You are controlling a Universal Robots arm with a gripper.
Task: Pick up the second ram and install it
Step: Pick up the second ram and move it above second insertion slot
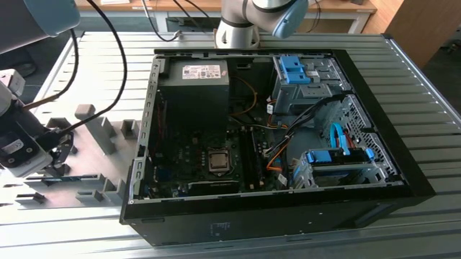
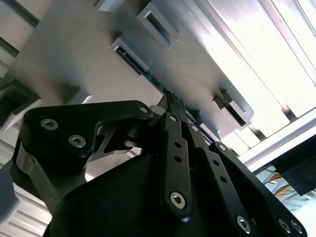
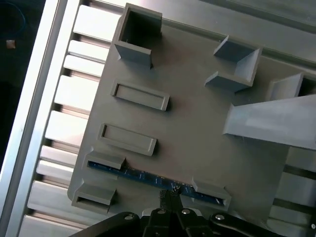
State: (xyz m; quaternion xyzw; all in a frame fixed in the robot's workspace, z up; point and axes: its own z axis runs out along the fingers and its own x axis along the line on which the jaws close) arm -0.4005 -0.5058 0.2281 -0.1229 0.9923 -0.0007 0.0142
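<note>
The black metal gripper (image 3: 170, 192) has its fingertips pinched together on the edge of the second ram (image 3: 138, 174), a long, thin, dark stick flecked with blue, about midway along its length. The stick sits between raised slot blocks at the near edge of the grey plastic fixture plate (image 3: 197, 133). The plate lies on the slatted aluminium table (image 1: 403, 81), to the exterior view's left of the open black computer case (image 1: 360, 205).

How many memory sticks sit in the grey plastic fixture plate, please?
1: a thin dark blue-green memory stick on edge in the grey plastic fixture plate's slots, beside the hand; none seems hidden.
</note>
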